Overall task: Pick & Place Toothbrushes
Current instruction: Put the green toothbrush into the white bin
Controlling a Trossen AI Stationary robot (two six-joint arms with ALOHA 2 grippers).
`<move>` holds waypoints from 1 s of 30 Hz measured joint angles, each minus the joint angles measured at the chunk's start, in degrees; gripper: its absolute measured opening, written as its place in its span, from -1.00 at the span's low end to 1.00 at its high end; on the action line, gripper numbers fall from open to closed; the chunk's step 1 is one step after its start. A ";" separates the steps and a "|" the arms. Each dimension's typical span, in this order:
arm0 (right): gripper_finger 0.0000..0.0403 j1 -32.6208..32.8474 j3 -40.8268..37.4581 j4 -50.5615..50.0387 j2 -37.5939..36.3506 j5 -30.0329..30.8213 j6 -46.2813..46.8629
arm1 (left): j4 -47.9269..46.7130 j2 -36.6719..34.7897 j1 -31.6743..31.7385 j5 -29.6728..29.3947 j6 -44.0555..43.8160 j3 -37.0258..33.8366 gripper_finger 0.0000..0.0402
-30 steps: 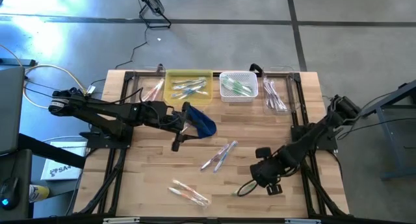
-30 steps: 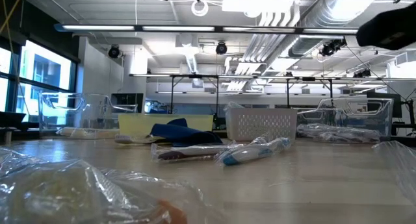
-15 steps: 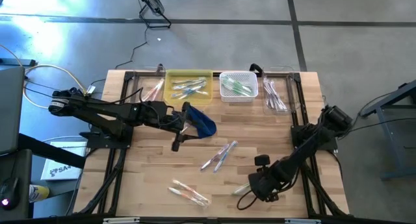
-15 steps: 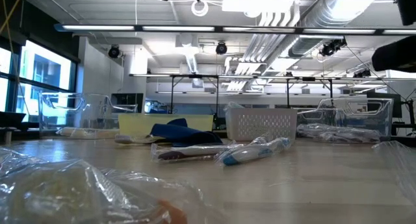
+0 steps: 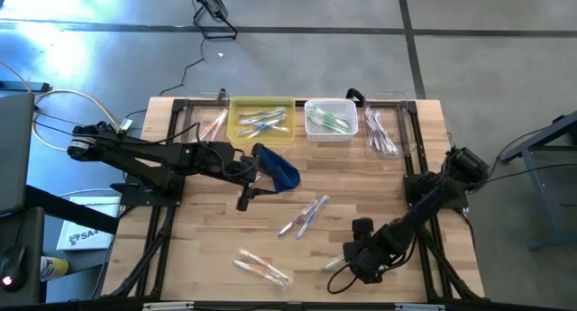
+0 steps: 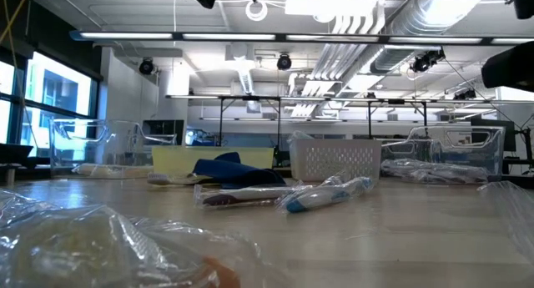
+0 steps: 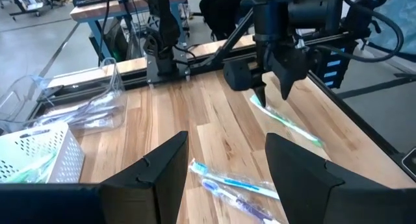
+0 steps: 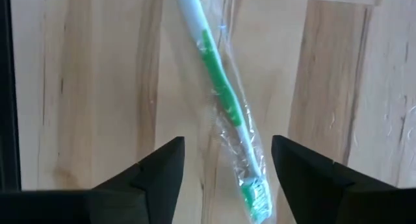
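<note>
Green toothbrush (image 8: 221, 97) between open right tool (image 8: 227, 178)

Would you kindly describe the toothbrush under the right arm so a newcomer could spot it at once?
Start at the wooden table and find its near right part, where the right tool hangs open. Directly below lies a toothbrush in a clear wrapper. Unlike the blue and purple pair mid-table, it is white with a green handle stripe and lies alone.

Right end effector (image 8: 224, 169) points straight down with fingers spread; left end effector (image 7: 224, 165) hovers level, fingers apart.
</note>
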 joint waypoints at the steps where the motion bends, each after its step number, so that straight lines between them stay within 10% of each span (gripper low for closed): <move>1: 0.13 0.26 0.00 0.02 0.00 0.09 0.00 | -0.13 0.00 -0.01 0.00 0.00 0.00 -0.01; 30: 0.08 0.59 -5.31 4.22 0.12 1.31 0.44 | 0.06 0.00 -0.01 -0.04 0.04 0.00 -0.01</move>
